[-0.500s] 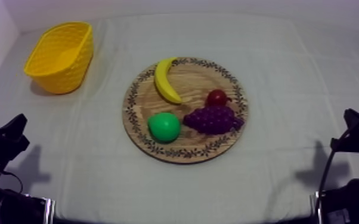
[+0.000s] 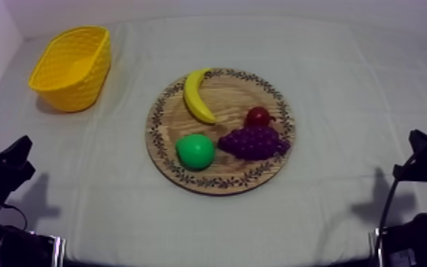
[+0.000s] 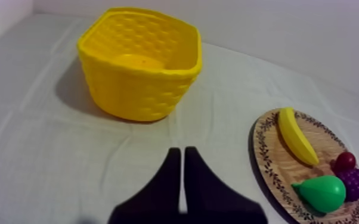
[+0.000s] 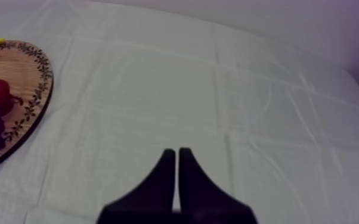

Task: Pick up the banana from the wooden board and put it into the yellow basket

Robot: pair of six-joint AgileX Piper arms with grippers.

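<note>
- One banana [image 2: 198,96], one pear [image 2: 195,151], one bunch of grapes [image 2: 253,142] and one small red fruit [image 2: 258,116]: four toy fruits in all.
- All four lie on one round wooden board [image 2: 220,183] with a leaf pattern round its rim, at the middle of the table [image 2: 344,106].
- One yellow basket [image 2: 81,89] stands upright at the far left of the table, well apart from the board.
- The banana is plain yellow, smooth and curved, one piece, thick in the middle and narrowing to both ends.
- It lies flat on the far left part of the board, its outer curve bulging toward the basket side.
- Its far tip reaches the patterned rim; its near tip points in toward the middle of the board, near the small red fruit and the grapes but apart from them.
- The pear is green and lies nearer the front of the board, apart from the banana; the grapes are purple, with the small red fruit just behind them.
- Two grippers, both held well above the table, at its left and right sides.
- The left gripper [image 3: 182,156] has its fingers pressed together as a narrow wedge, holding nothing, over bare cloth in front of the basket.
- The right gripper [image 4: 176,155] likewise has its fingers together, holding nothing, over bare cloth to the right of the board.
</note>
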